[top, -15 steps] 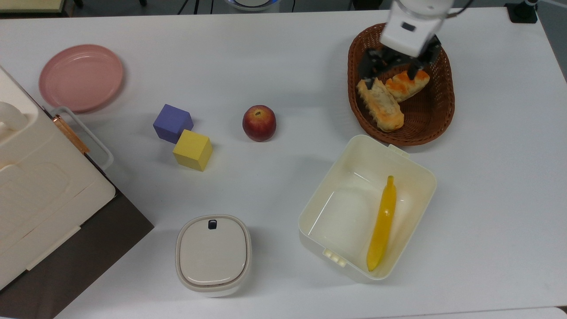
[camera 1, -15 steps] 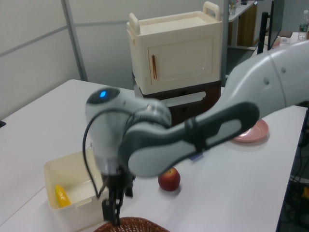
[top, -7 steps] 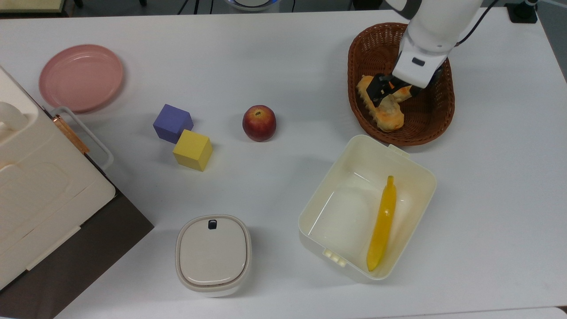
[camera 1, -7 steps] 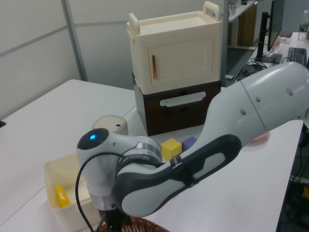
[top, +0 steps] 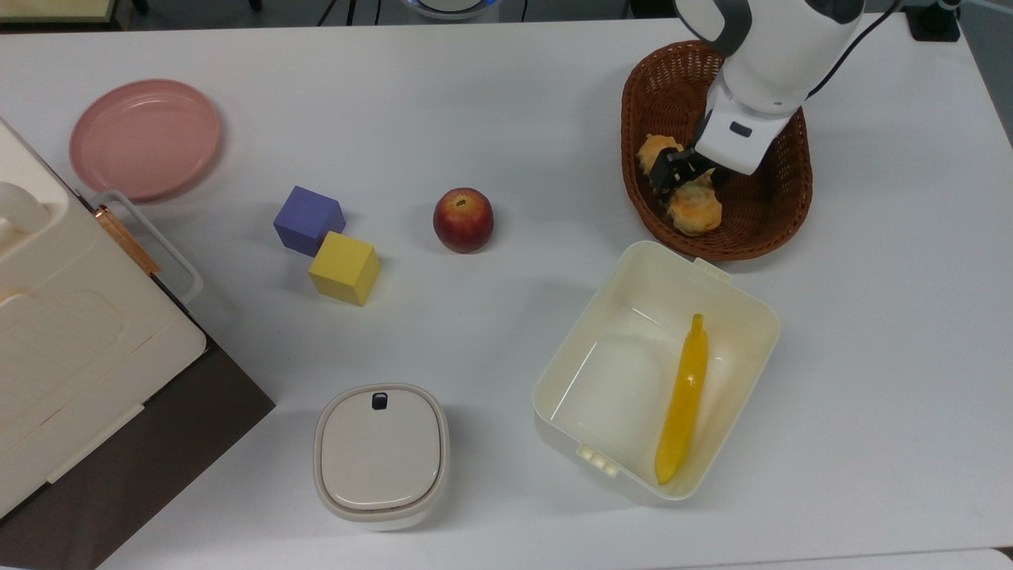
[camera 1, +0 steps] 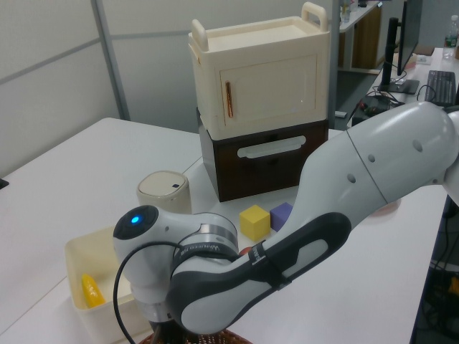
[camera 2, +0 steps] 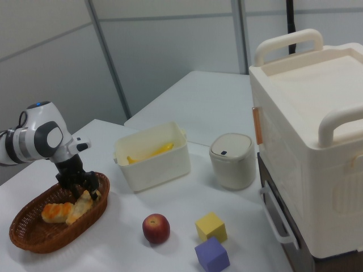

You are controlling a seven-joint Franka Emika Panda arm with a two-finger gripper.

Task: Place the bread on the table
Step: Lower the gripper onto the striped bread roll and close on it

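The hand is lowered into the basket, its fingers set astride the bread lying beneath it, apparently for a lift onto the surface; a firm clamp cannot be confirmed.

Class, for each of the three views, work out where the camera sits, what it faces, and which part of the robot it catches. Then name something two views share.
Top view: overhead, looking straight down on the table; arm and gripper over the basket.
Left view: raised at the basket end, facing the cabinet; the arm fills the foreground.
Right view: raised at the opposite side, cabinet near, facing the basket; gripper at the bread.
Shared: the apple in top and right views.
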